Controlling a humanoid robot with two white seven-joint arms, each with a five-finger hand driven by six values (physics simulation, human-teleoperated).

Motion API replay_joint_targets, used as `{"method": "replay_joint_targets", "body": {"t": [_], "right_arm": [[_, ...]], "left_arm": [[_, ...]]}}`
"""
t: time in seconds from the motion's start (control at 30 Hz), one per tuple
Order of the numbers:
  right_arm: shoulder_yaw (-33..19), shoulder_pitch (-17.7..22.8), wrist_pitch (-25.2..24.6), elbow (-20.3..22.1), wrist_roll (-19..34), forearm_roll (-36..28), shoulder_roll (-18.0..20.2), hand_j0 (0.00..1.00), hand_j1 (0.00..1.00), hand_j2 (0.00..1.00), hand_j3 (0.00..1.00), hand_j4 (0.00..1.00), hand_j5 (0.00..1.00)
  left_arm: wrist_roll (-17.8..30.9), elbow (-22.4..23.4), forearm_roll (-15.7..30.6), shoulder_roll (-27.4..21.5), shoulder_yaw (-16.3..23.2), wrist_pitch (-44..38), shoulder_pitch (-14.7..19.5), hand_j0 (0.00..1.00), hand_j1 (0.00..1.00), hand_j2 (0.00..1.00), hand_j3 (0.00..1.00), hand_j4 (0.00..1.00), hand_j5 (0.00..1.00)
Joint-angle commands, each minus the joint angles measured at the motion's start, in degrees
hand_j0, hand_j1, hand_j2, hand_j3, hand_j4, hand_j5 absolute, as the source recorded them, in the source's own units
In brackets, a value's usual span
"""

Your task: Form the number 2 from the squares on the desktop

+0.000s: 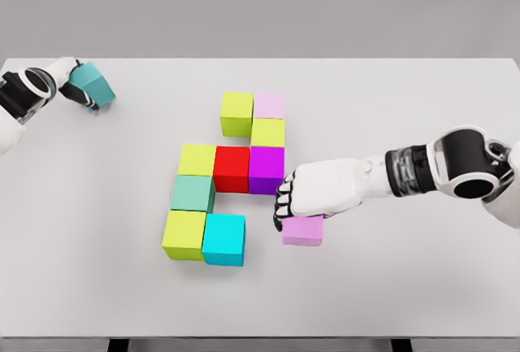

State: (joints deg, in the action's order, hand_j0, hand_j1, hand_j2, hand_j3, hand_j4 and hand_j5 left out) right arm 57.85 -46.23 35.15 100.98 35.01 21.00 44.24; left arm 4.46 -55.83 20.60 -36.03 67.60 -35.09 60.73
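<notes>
Coloured cubes form a partial figure on the white table (390, 287): a lime cube (236, 113) and a pale pink cube (270, 106) on top, a lime cube (267, 132) below, then a row of lime (197, 159), red (231, 168) and purple (266, 169). Under these sit a sea-green cube (192, 193), a lime cube (184, 234) and a cyan cube (224, 239). My right hand (286, 207) is curled over a pink cube (303, 230) right of the cyan one. At the far left, my left hand (80, 92) holds a teal cube (94, 85).
The table's far edge runs across the top against a grey wall, and its near edge lies along the bottom. My right forearm (422, 169) stretches in from the right over the table.
</notes>
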Motion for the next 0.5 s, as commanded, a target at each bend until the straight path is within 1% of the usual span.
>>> {"method": "replay_joint_targets", "body": {"t": [0.0,0.07,0.1,0.13,0.17,0.2,0.23,0.27,0.3,0.33,0.37,0.4,0.47], "right_arm": [[1.8,0.0,-0.1,0.0,0.0,-0.3,-1.4,0.51,0.51,0.51,0.51,0.51,0.51],[4.0,-0.1,-0.1,0.0,0.0,-0.3,-2.1,0.51,0.51,0.51,0.51,0.51,0.51],[4.0,-0.2,-0.1,0.0,0.0,-0.3,-2.1,0.51,0.51,0.51,0.51,0.51,0.51],[4.0,-0.3,-0.1,0.0,0.0,-0.3,-2.1,0.52,0.52,0.52,0.52,0.52,0.52],[4.0,-1.1,-0.1,0.0,0.0,-0.3,-2.1,0.53,0.53,0.53,0.53,0.53,0.53],[4.0,-1.3,-0.1,0.0,0.0,-0.3,-2.1,0.55,0.55,0.55,0.55,0.55,0.55],[3.9,-1.4,-0.1,0.0,0.0,-0.3,-2.0,0.59,0.59,0.59,0.59,0.59,0.59],[3.9,-1.5,-0.1,0.0,0.0,-0.3,-1.9,0.68,0.68,0.68,0.68,0.68,0.68],[3.9,-1.5,-0.1,0.0,0.0,-0.3,-1.8,0.85,0.85,0.85,0.85,0.85,0.85],[3.8,-1.6,-0.1,0.0,0.0,-0.3,-1.7,0.95,0.95,0.95,0.95,0.95,0.95],[3.8,-1.6,-0.1,0.0,0.0,-0.3,-1.7,1.0,1.0,1.0,1.0,1.0,1.0],[3.8,-1.7,-0.1,0.0,0.0,-0.3,-1.5,1.0,1.0,1.0,1.0,1.0,1.0],[3.6,-1.9,-0.1,0.0,0.0,-0.3,-1.1,1.0,1.0,1.0,1.0,1.0,1.0]], "left_arm": [[0.0,-3.8,-0.3,-0.9,-0.1,0.1,0.0,0.43,0.43,0.43,0.43,0.43,0.43],[-0.1,-12.3,-0.6,-3.0,0.0,0.1,-0.1,0.43,0.43,0.43,0.43,0.43,0.43],[-0.2,-15.2,-0.6,-4.1,0.0,0.1,0.0,0.43,0.43,0.43,0.43,0.43,0.43],[-1.3,-19.1,-0.6,-5.1,0.0,0.1,0.0,0.43,0.43,0.43,0.43,0.43,0.43],[-2.0,-20.9,-0.6,-5.2,0.1,0.1,0.0,0.42,0.42,0.42,0.42,0.42,0.42],[-2.0,-22.0,-0.6,-5.2,0.1,0.1,0.0,0.42,0.42,0.42,0.42,0.42,0.42],[-2.0,-23.0,-0.7,-4.8,0.2,0.1,-0.1,0.42,0.42,0.42,0.42,0.42,0.42],[-2.0,-23.5,-0.6,-4.8,0.2,0.1,-0.2,0.42,0.42,0.42,0.42,0.42,0.42],[-2.0,-24.1,-0.8,-4.7,0.4,0.1,-0.3,0.42,0.42,0.42,0.42,0.42,0.42],[-1.8,-24.4,-1.6,-4.5,0.4,0.1,-0.4,0.42,0.42,0.42,0.42,0.42,0.42],[-1.6,-24.4,-1.8,-4.2,0.5,0.1,-0.4,0.42,0.42,0.42,0.42,0.42,0.42],[-1.5,-24.9,-1.9,-3.8,1.4,0.1,-0.4,0.42,0.42,0.42,0.42,0.42,0.42],[-1.5,-28.5,-2.6,-3.8,3.2,0.1,-0.4,0.42,0.42,0.42,0.42,0.42,0.42]]}}
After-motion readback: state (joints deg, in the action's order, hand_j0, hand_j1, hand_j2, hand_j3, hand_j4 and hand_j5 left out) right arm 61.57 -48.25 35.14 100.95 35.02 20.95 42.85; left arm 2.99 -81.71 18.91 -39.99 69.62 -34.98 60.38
